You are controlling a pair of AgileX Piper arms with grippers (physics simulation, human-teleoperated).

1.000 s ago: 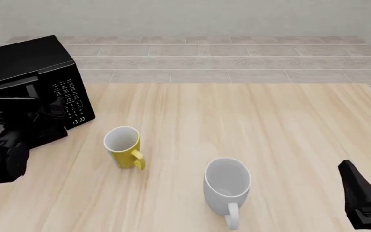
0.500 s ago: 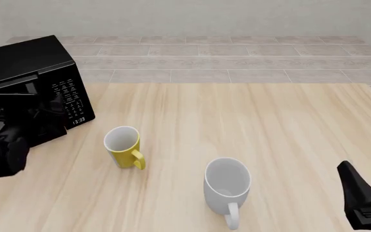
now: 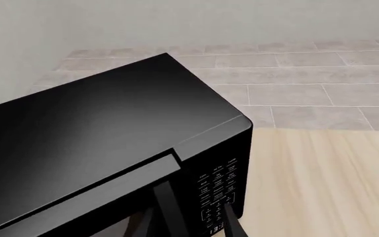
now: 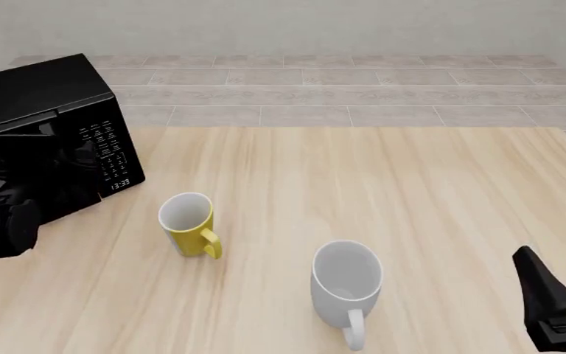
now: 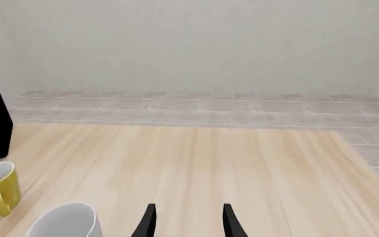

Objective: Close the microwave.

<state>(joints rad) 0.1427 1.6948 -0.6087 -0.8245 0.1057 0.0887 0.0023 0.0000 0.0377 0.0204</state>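
At the lower right of the front frame the right end effector (image 4: 565,291) hangs just above the surface (image 4: 382,192), its fingers spread apart and holding nothing. Left of it, low in the frame, a white mug (image 4: 346,284) stands with its handle toward the camera; a yellow mug (image 4: 189,223) sits farther left and a little higher. At the left edge the left end effector (image 3: 191,224) is against the door of the microwave (image 4: 52,140), its fingers parted and gripping nothing. The microwave sits at the upper left of the frame, its door nearly flush with the keypad panel (image 4: 106,151).
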